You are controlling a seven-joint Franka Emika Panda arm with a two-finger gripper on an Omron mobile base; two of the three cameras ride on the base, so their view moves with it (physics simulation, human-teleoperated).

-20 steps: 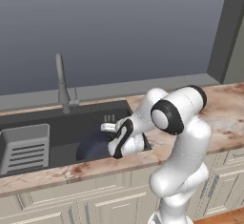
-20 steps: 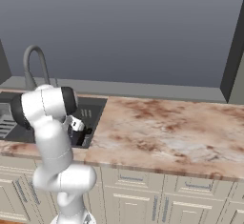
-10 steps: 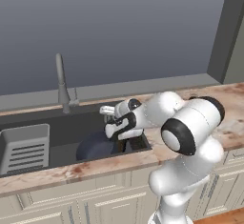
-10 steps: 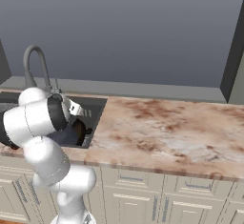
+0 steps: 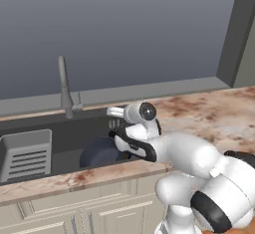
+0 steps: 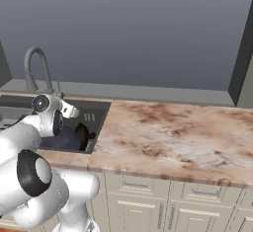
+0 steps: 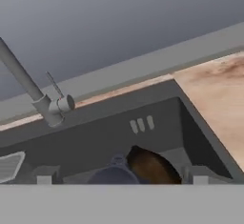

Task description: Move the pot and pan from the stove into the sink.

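In the sink's point(image 5: 60, 143) right end, near the counter point(image 6: 168, 137) edge, pot point(image 5: 99, 152) and pan point(image 7: 151, 167) lie side by side. Gripper point(image 5: 115, 123) has lifted clear since a second ago, jaws spread wide, holding nothing. Both pieces delivered; task looks complete.

Dark sink point(image 5: 60, 143), pot point(image 5: 99, 152), pan point(image 7: 151, 167) and rack point(image 5: 25, 154) inside
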